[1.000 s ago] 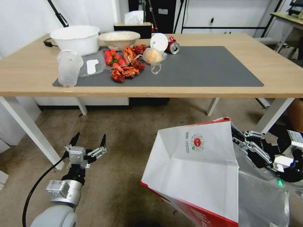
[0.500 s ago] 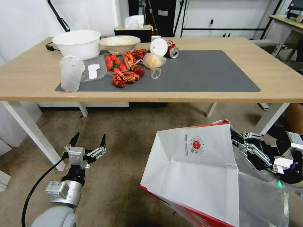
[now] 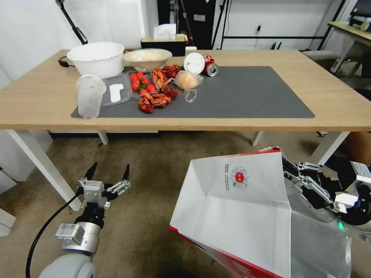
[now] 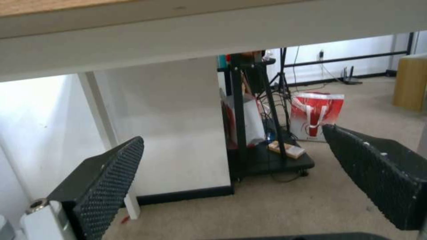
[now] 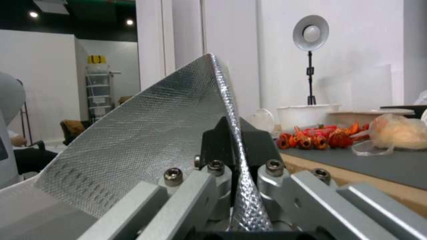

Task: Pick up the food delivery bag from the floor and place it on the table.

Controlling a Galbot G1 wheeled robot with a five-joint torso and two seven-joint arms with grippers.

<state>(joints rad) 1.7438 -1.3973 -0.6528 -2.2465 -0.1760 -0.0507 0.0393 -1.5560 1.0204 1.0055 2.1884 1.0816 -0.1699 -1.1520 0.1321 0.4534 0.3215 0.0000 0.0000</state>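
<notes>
Head view: right hand pinches food delivery bag, tilted, mouth rightward.

The place looks like a lab or studio: bare white walls, black tripod stands at the far wall, a round studio lamp on a stand, cables across dull brownish-grey floor, and a wide light-wood table with white legs.
</notes>
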